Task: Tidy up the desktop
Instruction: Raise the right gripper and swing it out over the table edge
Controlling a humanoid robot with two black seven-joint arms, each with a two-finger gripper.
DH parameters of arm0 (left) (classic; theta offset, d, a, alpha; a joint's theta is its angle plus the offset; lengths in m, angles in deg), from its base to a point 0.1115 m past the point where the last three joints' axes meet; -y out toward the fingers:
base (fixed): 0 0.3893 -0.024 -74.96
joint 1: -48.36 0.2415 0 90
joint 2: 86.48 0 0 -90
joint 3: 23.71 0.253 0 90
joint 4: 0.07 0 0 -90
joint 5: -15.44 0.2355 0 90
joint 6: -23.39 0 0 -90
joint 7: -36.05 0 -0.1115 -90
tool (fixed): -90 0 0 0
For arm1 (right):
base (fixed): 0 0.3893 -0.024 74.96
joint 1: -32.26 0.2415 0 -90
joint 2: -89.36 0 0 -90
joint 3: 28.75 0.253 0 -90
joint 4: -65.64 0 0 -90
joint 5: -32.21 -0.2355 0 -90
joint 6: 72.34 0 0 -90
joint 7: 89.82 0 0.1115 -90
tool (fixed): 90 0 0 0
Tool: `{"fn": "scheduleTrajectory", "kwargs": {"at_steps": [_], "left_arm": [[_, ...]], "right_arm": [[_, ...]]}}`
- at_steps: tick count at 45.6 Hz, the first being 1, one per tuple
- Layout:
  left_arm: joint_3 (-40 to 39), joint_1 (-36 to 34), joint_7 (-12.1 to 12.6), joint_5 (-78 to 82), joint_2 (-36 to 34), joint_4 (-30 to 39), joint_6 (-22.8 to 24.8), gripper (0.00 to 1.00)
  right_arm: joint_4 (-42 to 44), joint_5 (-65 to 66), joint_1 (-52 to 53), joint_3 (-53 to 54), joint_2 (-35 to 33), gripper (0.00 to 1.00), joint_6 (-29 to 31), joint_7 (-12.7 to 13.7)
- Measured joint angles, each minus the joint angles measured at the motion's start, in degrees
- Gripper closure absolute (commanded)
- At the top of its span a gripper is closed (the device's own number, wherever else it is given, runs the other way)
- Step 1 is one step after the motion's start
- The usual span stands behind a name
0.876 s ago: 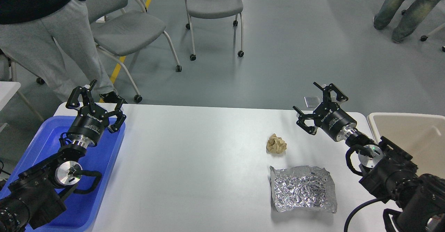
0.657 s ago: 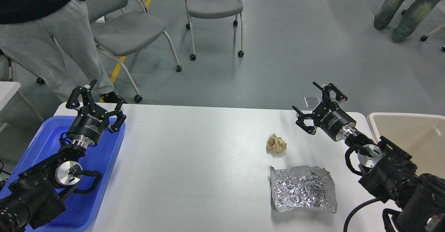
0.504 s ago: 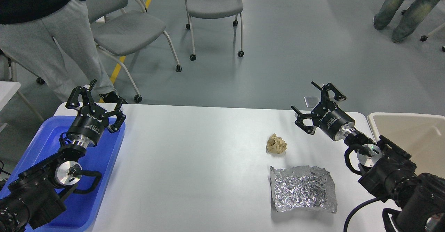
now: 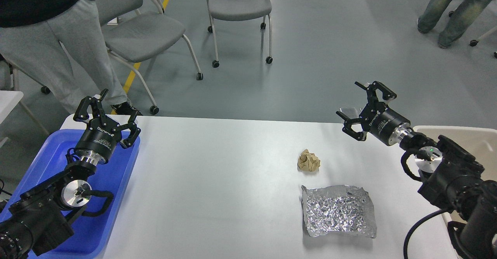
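Bright, even, sharp; soft shadows

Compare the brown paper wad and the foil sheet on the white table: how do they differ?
The paper wad is dull tan and balled up tight; the foil sheet is shiny silver, wrinkled, and spread nearly flat. The wad is much smaller than the sheet. The wad lies farther from the robot, the sheet nearer. Both rest loose on the table, right of centre, touched by neither pincer.
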Motion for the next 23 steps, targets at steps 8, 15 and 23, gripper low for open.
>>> {"fn": "scheduleTrajectory", "kwargs": {"at_steps": [8,15,23], "left_arm": [[0.0,0.0,0.0,0.0,0.0,0.0,0.0,0.02],[0.0,0.0,0.0,-0.02,-0.02,0.0,0.0,0.02],[0.0,0.0,0.0,-0.03,-0.03,0.02,0.0,0.02]], "right_arm": [[-0.22,0.05,2.64,-5.99,-3.89,0.0,0.01,0.08],[-0.49,0.1,4.77,-11.43,-7.53,0.0,0.01,0.05],[-1.3,0.18,7.9,-18.91,-12.01,0.0,0.01,-0.02]]}}
